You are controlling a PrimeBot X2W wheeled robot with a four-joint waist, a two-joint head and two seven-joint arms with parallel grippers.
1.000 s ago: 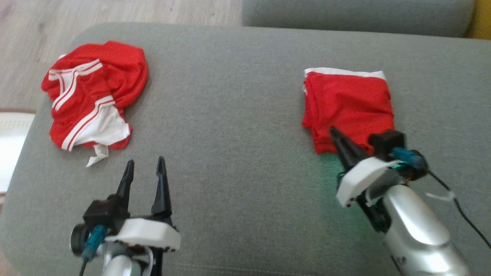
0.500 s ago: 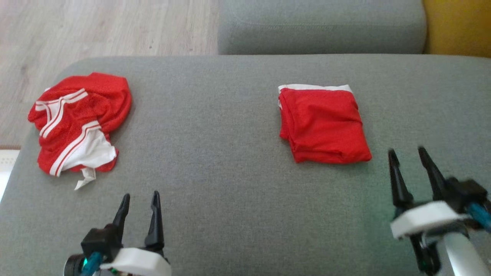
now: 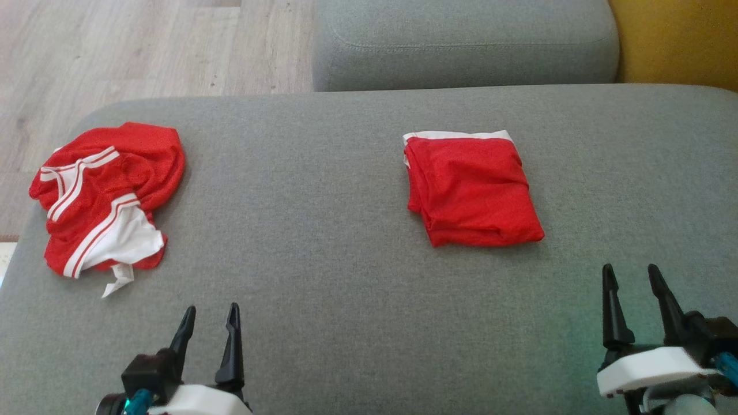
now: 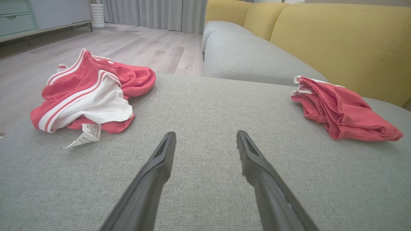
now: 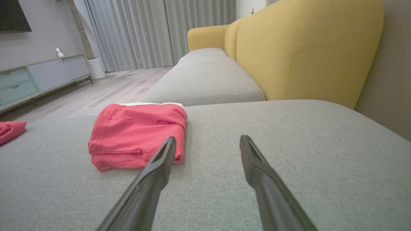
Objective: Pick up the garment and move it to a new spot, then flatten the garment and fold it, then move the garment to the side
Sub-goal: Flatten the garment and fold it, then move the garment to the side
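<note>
While left gripper [image 3: 211, 308] and right gripper [image 3: 629, 270] gape empty, two red items, folded garment [image 3: 473, 190], crumpled garment [image 3: 104, 196]

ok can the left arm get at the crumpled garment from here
Probably yes. The crumpled garment lies ahead and left of the open left end effector, with bare cushion between them and nothing on top.

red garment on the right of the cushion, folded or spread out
Folded. The red garment lies as a compact squarish stack, layered edges showing along one side, flat on the grey cushion.
</note>
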